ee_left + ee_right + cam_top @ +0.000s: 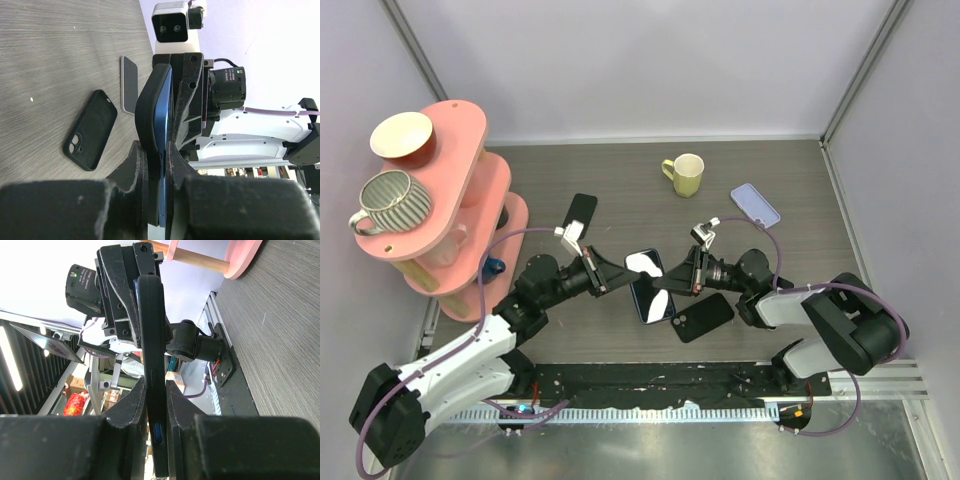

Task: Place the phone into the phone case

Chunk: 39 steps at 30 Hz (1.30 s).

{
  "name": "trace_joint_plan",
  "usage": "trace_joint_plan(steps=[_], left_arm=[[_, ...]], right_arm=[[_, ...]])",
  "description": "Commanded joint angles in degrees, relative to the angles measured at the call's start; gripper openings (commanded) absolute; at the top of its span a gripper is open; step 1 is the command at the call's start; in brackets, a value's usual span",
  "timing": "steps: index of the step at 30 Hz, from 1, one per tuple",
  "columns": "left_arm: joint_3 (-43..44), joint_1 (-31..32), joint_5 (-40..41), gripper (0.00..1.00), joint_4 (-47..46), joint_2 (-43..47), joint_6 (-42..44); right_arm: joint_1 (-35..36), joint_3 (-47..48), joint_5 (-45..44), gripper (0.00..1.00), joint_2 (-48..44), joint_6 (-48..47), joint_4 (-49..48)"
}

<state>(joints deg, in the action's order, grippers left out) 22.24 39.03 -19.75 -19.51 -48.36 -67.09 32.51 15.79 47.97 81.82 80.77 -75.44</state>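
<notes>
The phone is showing a glossy dark blue face, catching reflections. The phone case is looking matt black and smooth. The table is showing a grey wood grain. The fingers of the left gripper are looking like coarse matt black plastic.

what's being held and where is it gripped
The phone, black case partly on, pinched at opposite edges by the left end effector and right end effector.
</notes>
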Motion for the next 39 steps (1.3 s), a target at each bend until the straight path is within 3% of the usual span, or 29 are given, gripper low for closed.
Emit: trace_joint_plan(steps=[1,2,6,9,13,16,21,24,28,31,32,35,37,39], left_arm=[[0.4,0.2,-1.3,0.00,-0.9,0.9,5.1],[0.4,0.1,-1.8,0.00,-1.0,0.7,5.2],[1.2,0.1,-1.9,0.40,1.1,1.4,5.8],[0.9,0.1,-0.4,0.55,2.0,2.7,5.8],[-0.2,0.1,-0.8,0.57,-1.7,2.7,4.1],[-1.0,0.1,-2.7,0.45,-6.4,0.7,2.1],[0.3,0.1,-4.5,0.01,-5.9,-2.0,2.7],[1.7,0.1,-5.0,0.00,-2.0,-2.2,5.6],[2.3,0.0,-5.0,0.00,0.2,-1.7,6.9],[2.4,0.1,-6.2,0.00,-0.9,-2.0,6.2],[2.5,0.1,-6.7,0.04,-1.1,-2.3,6.1],[2.5,0.1,-7.6,0.38,-1.1,-2.2,5.8],[1.9,0.1,-7.8,0.50,-1.6,-1.8,5.0],[-0.2,0.1,-8.1,0.52,-5.6,-1.8,3.4]], right_arm=[[0.6,0.2,1.0,0.13,0.4,2.3,-20.0],[0.7,0.5,1.2,0.09,0.4,2.2,-20.0],[0.7,0.6,1.3,0.01,-2.2,2.5,-20.0],[0.7,0.6,1.6,0.01,-3.4,3.2,-20.0],[0.7,0.3,1.4,0.01,-4.6,3.7,-20.0],[0.7,0.2,1.4,0.01,-4.7,3.8,-20.0],[0.7,0.3,1.6,0.18,-3.9,4.0,-20.0],[0.7,0.7,1.6,0.30,-3.8,4.4,-20.0],[0.8,2.2,1.5,0.34,-3.4,4.7,-20.0],[0.8,3.0,1.3,0.19,-2.9,4.8,-20.0],[0.8,3.1,1.0,0.09,-3.0,4.8,-19.9],[0.8,3.3,-0.8,0.01,-4.3,4.7,-20.0],[0.8,3.5,-1.8,0.01,-5.2,4.8,-19.9],[0.8,4.0,-3.0,0.01,-5.1,4.7,-19.8]])
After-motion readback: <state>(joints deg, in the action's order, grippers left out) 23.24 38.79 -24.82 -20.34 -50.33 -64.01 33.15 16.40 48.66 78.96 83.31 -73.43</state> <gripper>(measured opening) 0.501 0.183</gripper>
